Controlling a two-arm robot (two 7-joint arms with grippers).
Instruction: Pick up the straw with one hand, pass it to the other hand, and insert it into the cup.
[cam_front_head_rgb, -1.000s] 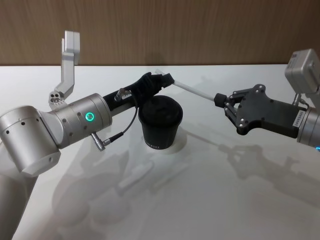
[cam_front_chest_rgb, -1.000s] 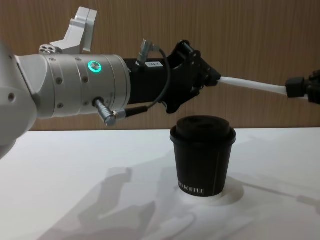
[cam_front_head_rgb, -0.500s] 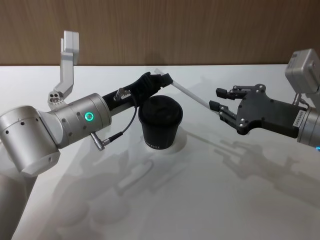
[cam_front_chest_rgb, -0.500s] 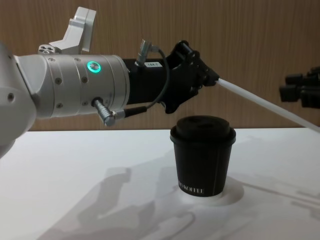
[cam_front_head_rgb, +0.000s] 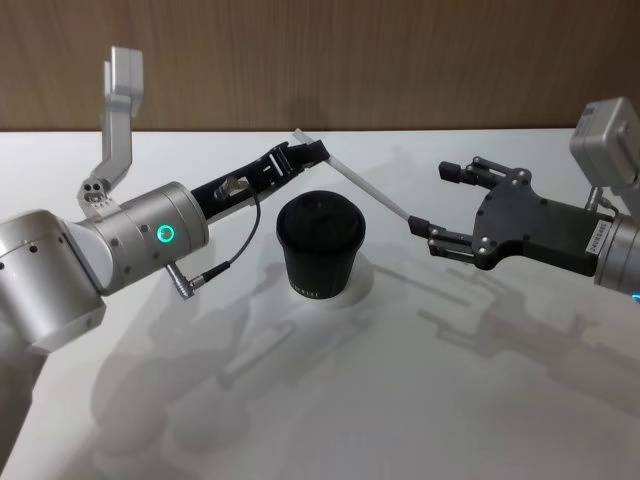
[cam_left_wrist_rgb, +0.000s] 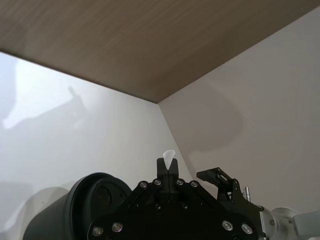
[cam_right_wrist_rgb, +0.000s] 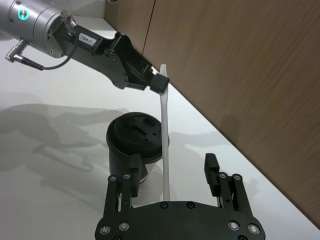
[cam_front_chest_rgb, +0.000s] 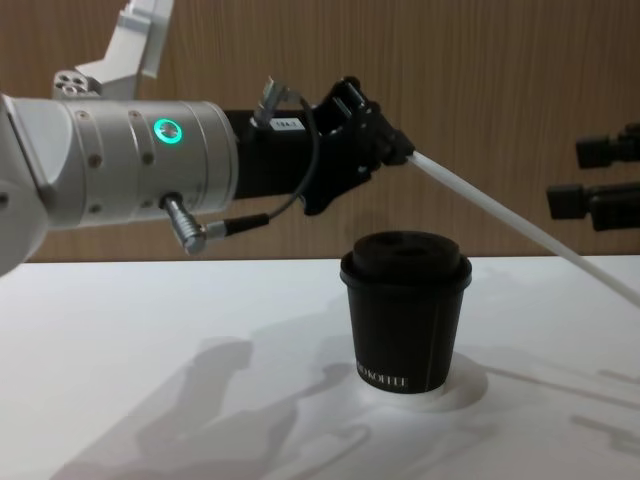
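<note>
The straw (cam_front_head_rgb: 360, 180) is a long white tube slanting down over the cup. My left gripper (cam_front_head_rgb: 305, 152), black with a silver wrist and green ring light, is shut on the straw's upper end, above and behind the cup (cam_front_head_rgb: 320, 245). In the chest view the straw (cam_front_chest_rgb: 510, 222) runs from the left gripper (cam_front_chest_rgb: 395, 150) down past the lidded black cup (cam_front_chest_rgb: 405, 310) to the right edge. My right gripper (cam_front_head_rgb: 432, 198) stands open to the right of the cup. The straw's (cam_right_wrist_rgb: 164, 135) free end lies between its spread fingers without touching them.
The cup stands on a round white coaster (cam_front_chest_rgb: 470, 385) on the white table (cam_front_head_rgb: 450, 380). A wooden wall (cam_front_head_rgb: 400, 60) runs along the table's far edge. A silver bracket (cam_front_head_rgb: 118, 100) rises from my left arm.
My right gripper has opened and let go of the straw. The left gripper has risen and shifted slightly left with the straw, whose free end now hangs lower.
</note>
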